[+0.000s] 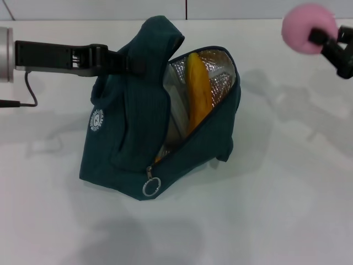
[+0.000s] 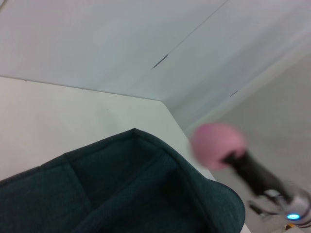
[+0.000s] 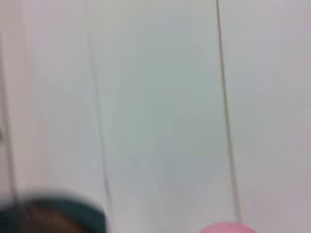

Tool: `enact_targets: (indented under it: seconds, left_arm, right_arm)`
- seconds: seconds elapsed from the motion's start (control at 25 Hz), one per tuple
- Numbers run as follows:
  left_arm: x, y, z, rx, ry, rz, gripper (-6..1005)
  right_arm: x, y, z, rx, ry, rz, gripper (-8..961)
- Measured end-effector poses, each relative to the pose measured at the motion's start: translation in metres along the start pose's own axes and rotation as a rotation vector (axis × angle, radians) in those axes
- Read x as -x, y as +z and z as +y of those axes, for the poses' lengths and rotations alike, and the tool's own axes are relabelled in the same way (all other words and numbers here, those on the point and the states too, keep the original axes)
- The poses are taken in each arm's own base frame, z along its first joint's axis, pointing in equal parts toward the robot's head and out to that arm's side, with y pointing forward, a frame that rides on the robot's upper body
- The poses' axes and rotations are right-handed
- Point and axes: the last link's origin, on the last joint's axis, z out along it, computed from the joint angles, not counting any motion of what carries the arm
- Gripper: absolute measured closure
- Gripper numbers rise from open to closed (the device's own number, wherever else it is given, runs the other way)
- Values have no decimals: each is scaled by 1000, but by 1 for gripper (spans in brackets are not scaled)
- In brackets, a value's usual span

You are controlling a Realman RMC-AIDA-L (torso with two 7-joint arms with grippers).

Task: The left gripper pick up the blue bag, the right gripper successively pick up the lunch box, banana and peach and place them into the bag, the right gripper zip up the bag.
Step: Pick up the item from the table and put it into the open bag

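Observation:
The blue bag (image 1: pixel 138 138) stands in the middle of the white table, its mouth open toward the right and its foil lining showing. My left gripper (image 1: pixel 134 63) is shut on the bag's open flap at the top. Inside the bag the banana (image 1: pixel 198 94) leans upright, with a pale edge of the lunch box (image 1: pixel 179 118) beside it. Up at the far right, in the air and away from the bag, my right gripper (image 1: pixel 322 37) is shut on the pink peach (image 1: pixel 308 27). The left wrist view shows the bag fabric (image 2: pixel 121 189) and the peach (image 2: pixel 216 144).
The zipper's ring pull (image 1: pixel 151 187) hangs at the bag's front lower corner. A cable (image 1: pixel 30 94) trails from the left arm over the table (image 1: pixel 276 210). A wall stands behind the table.

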Motion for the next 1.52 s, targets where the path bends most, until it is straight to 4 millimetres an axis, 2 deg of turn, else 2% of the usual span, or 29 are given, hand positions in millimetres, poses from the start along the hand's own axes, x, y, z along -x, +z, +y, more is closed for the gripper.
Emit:
enact_targets:
  seconds: [0.12, 0.24, 0.52, 0.76, 0.96, 1.44, 1.52]
  left_arm:
    - [0, 0, 0, -1, 0, 1, 952]
    - [0, 0, 0, -1, 0, 2, 952]
    - [0, -1, 0, -2, -1, 4, 952]
    - [0, -5, -2, -6, -9, 24, 952]
    - [1, -7, -3, -9, -11, 31, 952]
    - [0, -6, -3, -7, -8, 30, 952]
    - [0, -6, -3, -7, -8, 30, 952]
  right_arm:
    - [13, -2, 12, 83, 35, -90, 846]
    - [18, 7, 26, 189, 58, -117, 846]
    - [8, 49, 65, 402, 87, -44, 845]
    - [-7, 68, 86, 487, 94, 47, 845]
    - [-14, 78, 89, 480, 87, 98, 845]
    - [-10, 84, 91, 491, 83, 100, 742]
    - [-10, 84, 91, 491, 83, 100, 650]
